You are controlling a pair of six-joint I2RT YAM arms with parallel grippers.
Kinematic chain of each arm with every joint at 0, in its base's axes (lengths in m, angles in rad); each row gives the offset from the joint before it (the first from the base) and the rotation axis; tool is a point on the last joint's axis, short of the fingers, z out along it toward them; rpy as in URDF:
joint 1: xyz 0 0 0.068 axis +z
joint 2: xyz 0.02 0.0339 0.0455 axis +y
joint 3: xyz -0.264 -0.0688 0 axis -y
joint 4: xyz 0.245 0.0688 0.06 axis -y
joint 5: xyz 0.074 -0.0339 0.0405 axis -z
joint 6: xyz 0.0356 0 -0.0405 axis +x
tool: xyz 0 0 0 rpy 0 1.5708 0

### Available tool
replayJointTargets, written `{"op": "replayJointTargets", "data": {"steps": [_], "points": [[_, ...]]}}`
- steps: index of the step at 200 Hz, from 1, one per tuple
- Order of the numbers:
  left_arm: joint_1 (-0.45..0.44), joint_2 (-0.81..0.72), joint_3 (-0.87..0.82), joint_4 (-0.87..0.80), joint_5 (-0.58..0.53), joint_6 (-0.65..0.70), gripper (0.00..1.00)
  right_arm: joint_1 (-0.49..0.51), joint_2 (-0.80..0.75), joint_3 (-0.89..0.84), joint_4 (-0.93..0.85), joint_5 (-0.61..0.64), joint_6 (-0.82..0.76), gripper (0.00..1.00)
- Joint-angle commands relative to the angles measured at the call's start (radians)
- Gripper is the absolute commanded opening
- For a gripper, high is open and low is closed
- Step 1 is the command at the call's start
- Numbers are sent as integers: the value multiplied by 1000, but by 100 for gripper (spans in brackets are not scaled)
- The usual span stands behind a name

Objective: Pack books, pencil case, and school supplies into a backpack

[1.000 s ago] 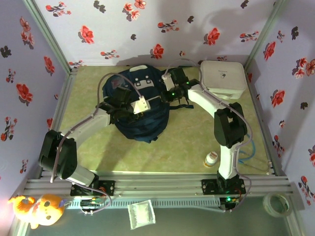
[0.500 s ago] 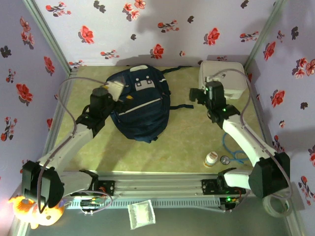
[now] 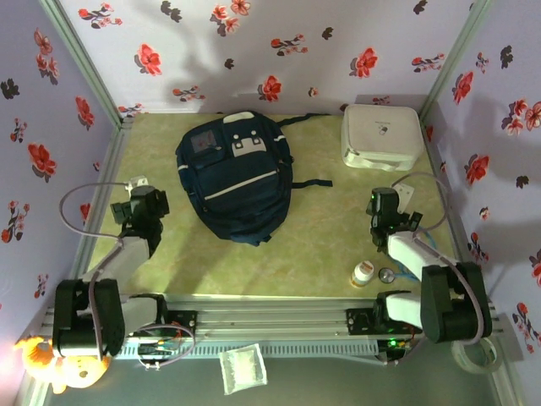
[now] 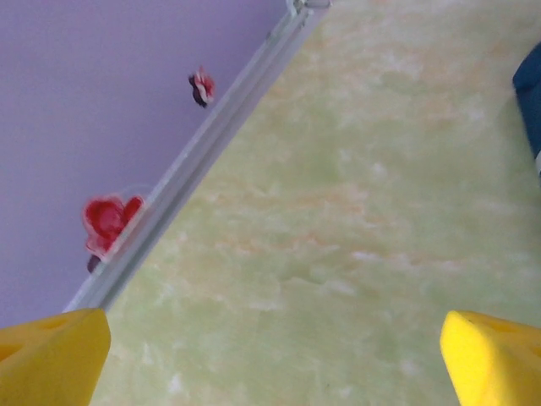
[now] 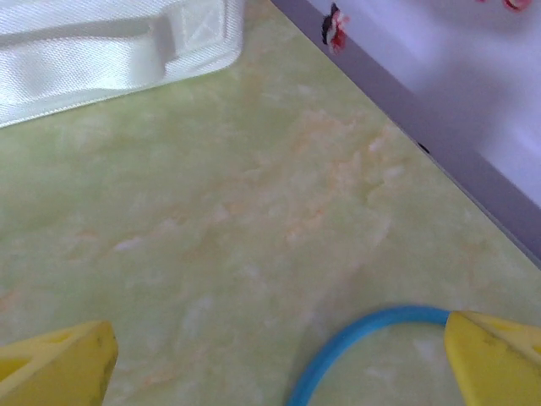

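Note:
The navy backpack (image 3: 237, 178) lies flat at the middle back of the table, closed, with its pale buckle tabs up; an edge of the backpack (image 4: 531, 101) shows in the left wrist view. My left gripper (image 3: 137, 199) is folded back near the left wall, well clear of the bag. In the left wrist view the left gripper (image 4: 275, 359) is open over bare table, its yellow fingertips (image 4: 51, 355) wide apart. My right gripper (image 3: 385, 205) is pulled back at the right; the right gripper (image 5: 279, 359) is open and empty. The books and the pencil case are out of view.
A white rounded box (image 3: 382, 135) stands at the back right, with the same box (image 5: 110, 42) ahead of the right gripper. A small white bottle (image 3: 363, 273) and a round cap (image 3: 386, 274) sit near the right arm's base. A blue cable (image 5: 372, 338) loops on the table under the right gripper.
Both arms have drawn back from the backpack towards the near corners. Both grippers have opened. The backpack now lies uncovered.

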Motion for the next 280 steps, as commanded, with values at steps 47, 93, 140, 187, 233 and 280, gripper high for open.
{"op": "replayJointTargets", "data": {"steps": [47, 93, 140, 187, 233, 280], "points": [[16, 119, -65, 409, 315, 135, 100, -26, 121, -47, 484, -178, -159, 99], [24, 243, -85, 601, 428, 109, 100, -51, 233, -70, 662, -292, -194, 99], [22, 362, -107, 743, 427, 118, 100, -51, 307, -95, 775, -316, -206, 99], [31, 365, -44, 624, 381, 85, 100, -60, 311, -76, 740, -216, -159, 99], [34, 366, -41, 622, 381, 78, 100, -60, 311, -77, 739, -217, -162, 99], [37, 366, -44, 623, 381, 79, 100, -60, 312, -69, 728, -220, -161, 99]]}}
